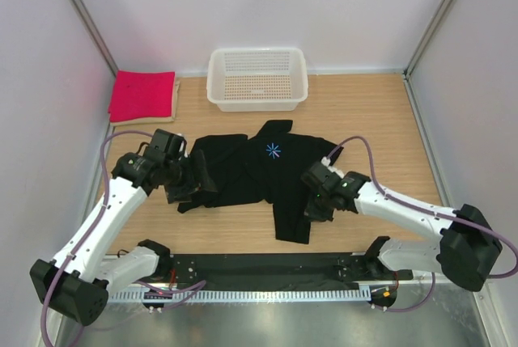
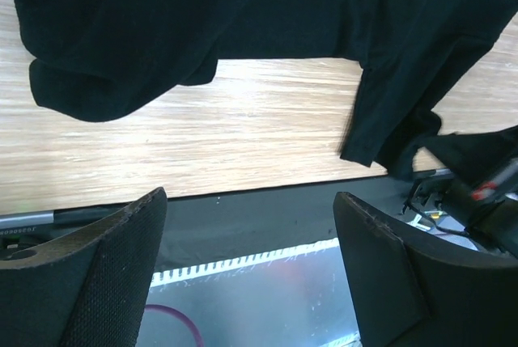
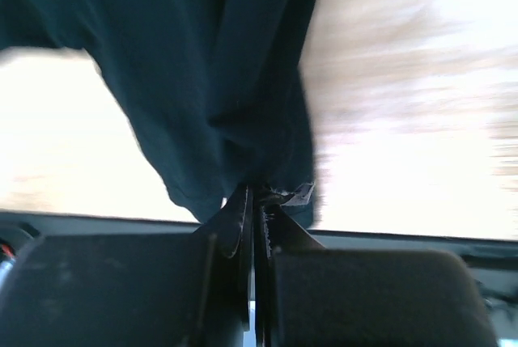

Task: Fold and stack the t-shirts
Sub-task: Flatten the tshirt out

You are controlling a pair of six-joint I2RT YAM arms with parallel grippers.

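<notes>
Wooden table (image 1: 372,120): black t-shirt (image 1: 243,173) rumpled, spread (blue mark (image 1: 273,150) up).

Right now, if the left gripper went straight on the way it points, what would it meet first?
The left gripper would probably meet the black t-shirt; depth is unclear.
</notes>
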